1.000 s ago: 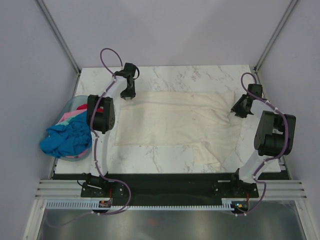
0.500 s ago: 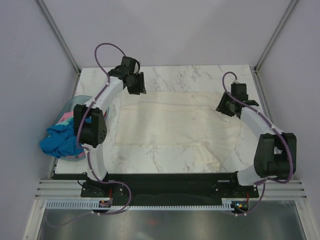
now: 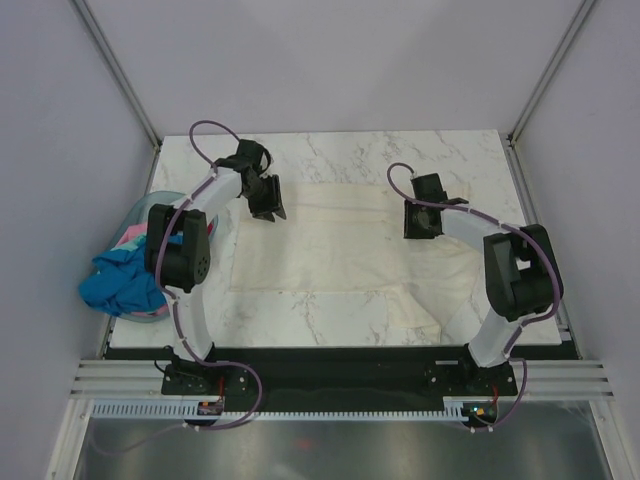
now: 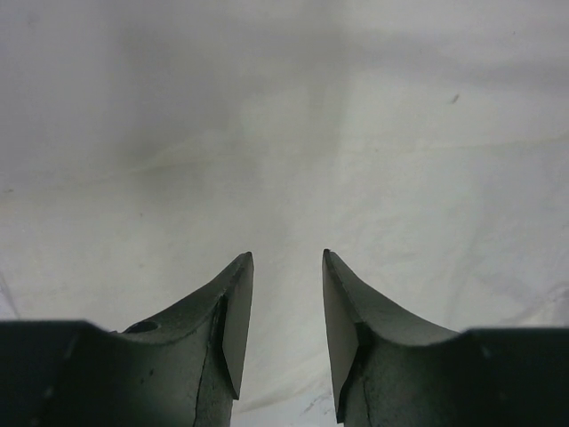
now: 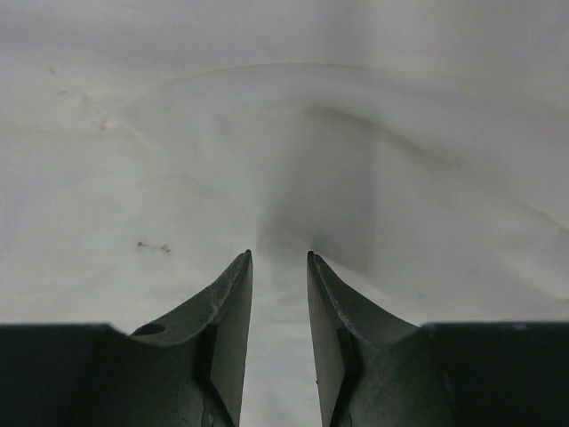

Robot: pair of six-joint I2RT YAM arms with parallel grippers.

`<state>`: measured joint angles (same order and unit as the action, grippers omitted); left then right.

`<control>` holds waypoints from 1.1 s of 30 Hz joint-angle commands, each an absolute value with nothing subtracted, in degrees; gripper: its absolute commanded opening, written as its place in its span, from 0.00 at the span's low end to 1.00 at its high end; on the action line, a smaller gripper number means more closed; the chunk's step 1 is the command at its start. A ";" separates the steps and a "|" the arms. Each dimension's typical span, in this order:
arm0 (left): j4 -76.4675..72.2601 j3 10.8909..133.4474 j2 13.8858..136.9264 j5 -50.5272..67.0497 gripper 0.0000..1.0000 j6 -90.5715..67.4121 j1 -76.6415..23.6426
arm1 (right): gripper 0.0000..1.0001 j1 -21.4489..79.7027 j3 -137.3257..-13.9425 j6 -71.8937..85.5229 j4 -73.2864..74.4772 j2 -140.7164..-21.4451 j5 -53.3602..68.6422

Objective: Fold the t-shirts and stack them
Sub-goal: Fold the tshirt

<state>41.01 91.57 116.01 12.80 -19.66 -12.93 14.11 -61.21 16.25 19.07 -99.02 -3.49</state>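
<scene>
Left claw [image 4: 286, 254] gapes half-open over the cream-white t-shirt [image 3: 340, 250], holding nothing. Right claw [image 5: 278, 253] is narrower, and it grips nothing. The shirt's long axis runs claw to claw.

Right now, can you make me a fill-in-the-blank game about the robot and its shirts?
1. The t-shirt spread out on the marble table is ____ in colour.
2. The bright blue shirt hangs over the basket at the table's ____ edge.
3. The left claw and the right claw are both above that spread shirt, and each one's two fingers stand ____, with a gap showing.

Missing words: cream-white; left; apart.
</scene>
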 commanded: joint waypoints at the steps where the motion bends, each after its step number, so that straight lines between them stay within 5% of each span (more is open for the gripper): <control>1: 40.25 90.44 108.90 17.14 0.45 -20.66 -13.80 | 0.40 13.97 -64.51 10.37 20.04 -100.63 -7.73; 26: 39.64 99.40 121.37 12.40 0.45 -21.36 -13.18 | 0.39 13.97 -67.67 6.51 18.19 -105.82 -12.13; 29: 39.64 101.95 124.01 10.46 0.45 -21.18 -13.10 | 0.36 13.97 -68.99 6.24 18.46 -106.87 -12.13; 33: 39.55 104.32 126.12 9.32 0.45 -21.62 -13.10 | 0.14 13.97 -70.40 6.07 19.68 -107.66 -12.74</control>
